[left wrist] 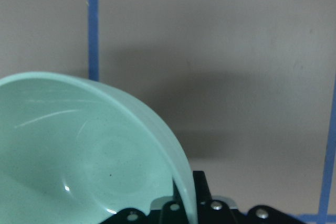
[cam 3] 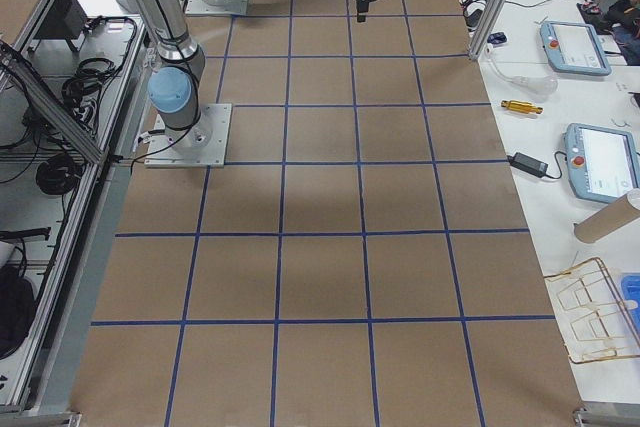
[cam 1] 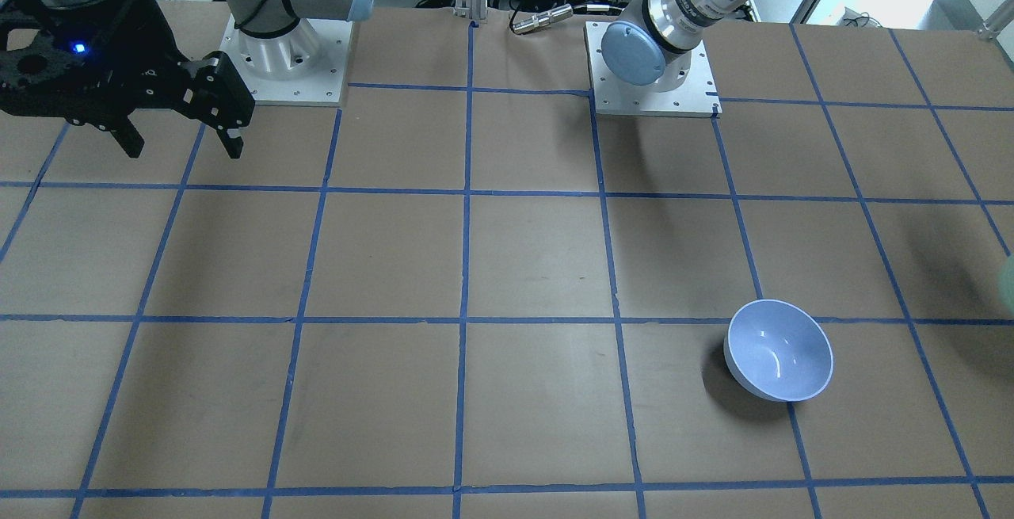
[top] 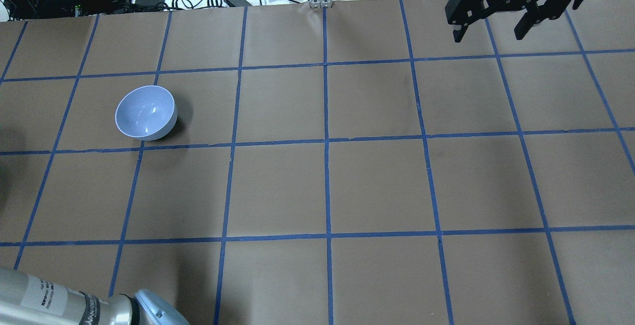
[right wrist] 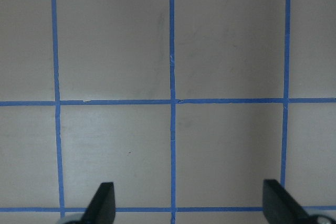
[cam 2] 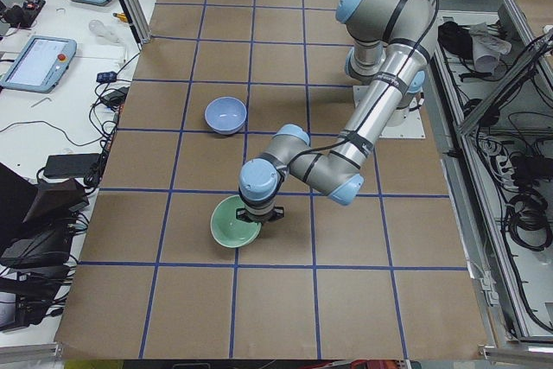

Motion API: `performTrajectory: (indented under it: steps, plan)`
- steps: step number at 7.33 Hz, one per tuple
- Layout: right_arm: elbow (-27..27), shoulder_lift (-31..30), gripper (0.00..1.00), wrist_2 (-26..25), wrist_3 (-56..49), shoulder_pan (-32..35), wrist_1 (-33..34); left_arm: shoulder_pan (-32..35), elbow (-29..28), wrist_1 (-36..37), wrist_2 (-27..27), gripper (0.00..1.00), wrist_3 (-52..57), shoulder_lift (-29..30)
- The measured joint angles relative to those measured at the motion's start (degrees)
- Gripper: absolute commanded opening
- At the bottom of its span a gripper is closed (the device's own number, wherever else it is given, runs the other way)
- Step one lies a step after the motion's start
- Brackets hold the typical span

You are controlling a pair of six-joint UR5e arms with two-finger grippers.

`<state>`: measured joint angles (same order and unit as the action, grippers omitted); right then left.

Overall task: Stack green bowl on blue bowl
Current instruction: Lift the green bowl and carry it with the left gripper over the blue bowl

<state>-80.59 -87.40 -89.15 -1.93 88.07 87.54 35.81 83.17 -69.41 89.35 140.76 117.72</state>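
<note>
Here, the left gripper [left wrist: 184,205] pinches the green bowl [cam 2: 232,224] by its rim, one finger inside the wall and one outside (only the wrist view shows the pinch up close). The bowl is held above the brown paper-covered table [top: 377,181], mouth up, and throws a shadow on the paper. Being round, it has no long axis, and whether it hangs quite level cannot be told. It is out at the table's end on the robot's left, so the front-facing view catches only a green sliver at its edge.

The blue bowl [top: 145,112] stands on the table mouth up, nearer the middle and apart from the green one, with a blue tape line [cam 2: 251,189] between them.

The right gripper [top: 489,32] hovers high over the right half, jaws spread wide around nothing.

A white sticker [top: 42,297] on the left arm's silver sleeve carries print too small to read. Of the white lettering atop the right gripper's body, only "Adaptive" can just be made out.
</note>
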Motion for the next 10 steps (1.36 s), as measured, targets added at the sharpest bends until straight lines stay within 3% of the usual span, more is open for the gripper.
performTrajectory:
  steps: [3,6,8,10]
  plan:
    - [0.0,-0.02,1.0,0.03,0.05,0.0,0.0,12.49,0.92,-4.45,-0.2,0.0,-13.08,-6.99]
    - [0.0,-0.05,1.0,0.03,0.09,0.0,0.0,24.1,8.47,-3.53,-0.42,0.0,-28.93,-13.11]
    - [0.0,-0.05,1.0,0.03,0.09,0.0,0.0,31.15,14.65,2.69,-0.06,0.0,-37.28,-15.66]
    - [0.0,-0.05,1.0,0.03,0.03,0.0,0.0,34.42,23.19,14.93,0.13,0.0,-39.92,-16.22]
